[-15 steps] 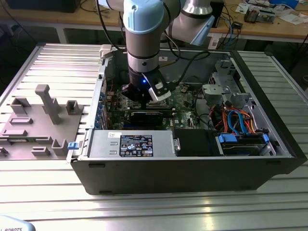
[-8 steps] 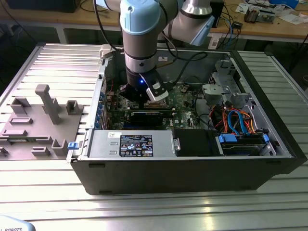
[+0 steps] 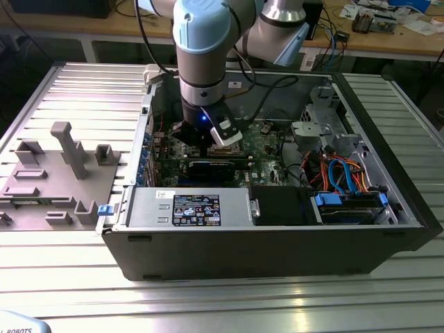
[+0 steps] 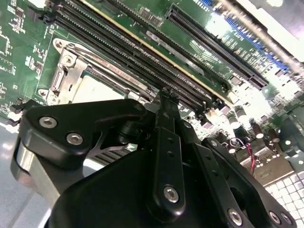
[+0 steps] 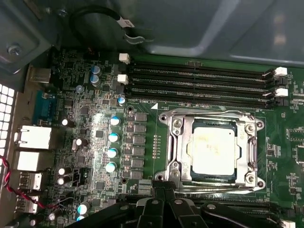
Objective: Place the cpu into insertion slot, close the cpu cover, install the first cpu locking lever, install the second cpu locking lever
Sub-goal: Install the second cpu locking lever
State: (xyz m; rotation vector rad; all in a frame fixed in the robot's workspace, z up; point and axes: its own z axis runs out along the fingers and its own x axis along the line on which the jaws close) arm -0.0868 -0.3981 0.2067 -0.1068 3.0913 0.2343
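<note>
One arm hangs straight down into the open computer case (image 3: 277, 236), its tool (image 5: 164, 192) low over the green motherboard (image 5: 95, 123). In both wrist views the two black fingers (image 4: 167, 114) stand pressed together at their tips with nothing between them, so the tool is clenched and empty.

Just beyond those tips in the first wrist view lies the insertion slot (image 5: 172, 142). The cpu (image 5: 213, 151) already sits in it, its pale face up and level. The cpu cover (image 5: 249, 154) lies flat around the chip, framing it on all sides. A thin wire lever (image 5: 213, 187) runs along the slot's edge nearest the tool, and the tips hang just at that edge, towards one corner; whether they touch the wire I cannot tell. Another lever (image 5: 209, 114) runs along the far edge, beside the long black memory slots (image 5: 199, 80), which lie parallel to it.

In the exterior view the wrist points down, and the case rests on a ribbed metal tabletop (image 3: 388, 291).
</note>
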